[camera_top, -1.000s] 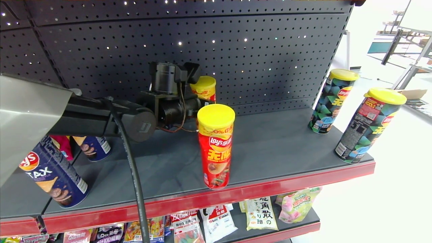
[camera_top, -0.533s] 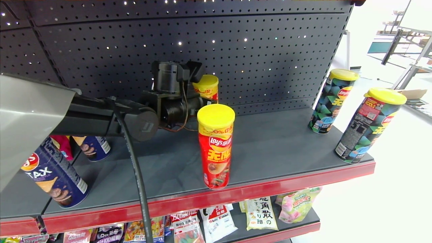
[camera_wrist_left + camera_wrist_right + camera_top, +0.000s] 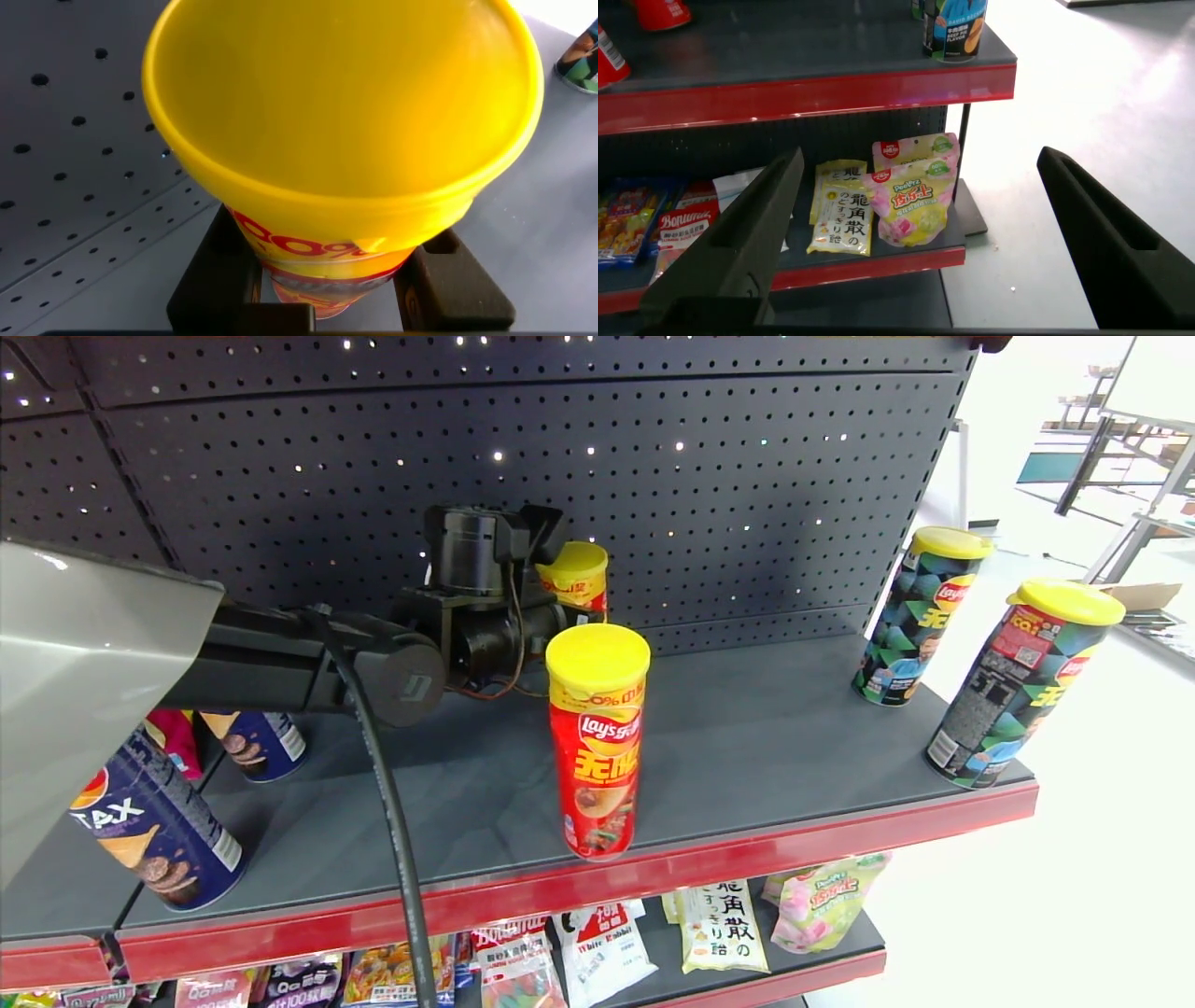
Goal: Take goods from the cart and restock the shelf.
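Here, left fingers [image 3: 450, 280] clamped around a yellow-lidded red chip can [image 3: 581, 571] at the back of the shelf [image 3: 747, 737], right fingers [image 3: 738, 243] spread wide, holding nothing

Grey shelf [image 3: 747, 737] (red-edged), standing chip cans [image 3: 595, 747]
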Robot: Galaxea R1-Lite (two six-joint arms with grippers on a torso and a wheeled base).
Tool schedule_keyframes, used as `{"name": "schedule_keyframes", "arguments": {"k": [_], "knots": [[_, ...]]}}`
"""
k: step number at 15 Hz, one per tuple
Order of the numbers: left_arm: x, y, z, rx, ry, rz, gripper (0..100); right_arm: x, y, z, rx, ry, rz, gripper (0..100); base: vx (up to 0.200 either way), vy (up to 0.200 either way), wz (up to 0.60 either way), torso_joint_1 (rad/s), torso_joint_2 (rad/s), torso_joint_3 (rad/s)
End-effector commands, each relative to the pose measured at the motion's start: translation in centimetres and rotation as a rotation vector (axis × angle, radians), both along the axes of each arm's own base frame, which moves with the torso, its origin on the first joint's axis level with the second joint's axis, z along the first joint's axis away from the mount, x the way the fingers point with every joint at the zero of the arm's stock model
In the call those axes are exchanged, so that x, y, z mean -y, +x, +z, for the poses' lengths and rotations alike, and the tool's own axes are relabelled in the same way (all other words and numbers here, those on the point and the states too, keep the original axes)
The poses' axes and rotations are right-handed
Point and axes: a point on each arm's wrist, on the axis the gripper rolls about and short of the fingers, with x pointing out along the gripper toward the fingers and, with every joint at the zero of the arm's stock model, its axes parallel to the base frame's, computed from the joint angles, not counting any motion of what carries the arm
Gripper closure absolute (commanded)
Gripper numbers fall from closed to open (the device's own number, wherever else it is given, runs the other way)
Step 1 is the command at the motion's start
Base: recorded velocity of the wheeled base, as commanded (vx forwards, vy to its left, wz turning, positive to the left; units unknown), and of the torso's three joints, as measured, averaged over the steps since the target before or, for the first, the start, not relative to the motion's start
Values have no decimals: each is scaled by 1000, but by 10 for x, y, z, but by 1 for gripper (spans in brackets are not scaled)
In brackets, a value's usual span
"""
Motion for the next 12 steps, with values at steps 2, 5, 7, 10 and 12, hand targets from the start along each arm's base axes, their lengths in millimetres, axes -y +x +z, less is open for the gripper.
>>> {"name": "schedule_keyframes", "arguments": {"k": [2, 5, 7, 10, 12], "knots": [[1, -1, 0, 0, 0, -4, 100, 0, 0, 0, -2, 0, 0, 0, 0, 0, 0, 0, 0, 0], [1, -1, -3, -9, 4, -2, 100, 0, 0, 0, -2, 0, 0, 0, 0, 0, 0, 0, 0, 0], [1, -2, -6, -19, 7, -1, 0, 0, 0, 0, -2, 0, 0, 0, 0, 0, 0, 0, 0, 0], [1, -2, -7, -24, 8, -1, 0, 0, 0, 0, -2, 0, 0, 0, 0, 0, 0, 0, 0, 0], [0, -3, -7, -27, 10, -1, 0, 0, 0, 0, -2, 0, 0, 0, 0, 0, 0, 0, 0, 0]]}}
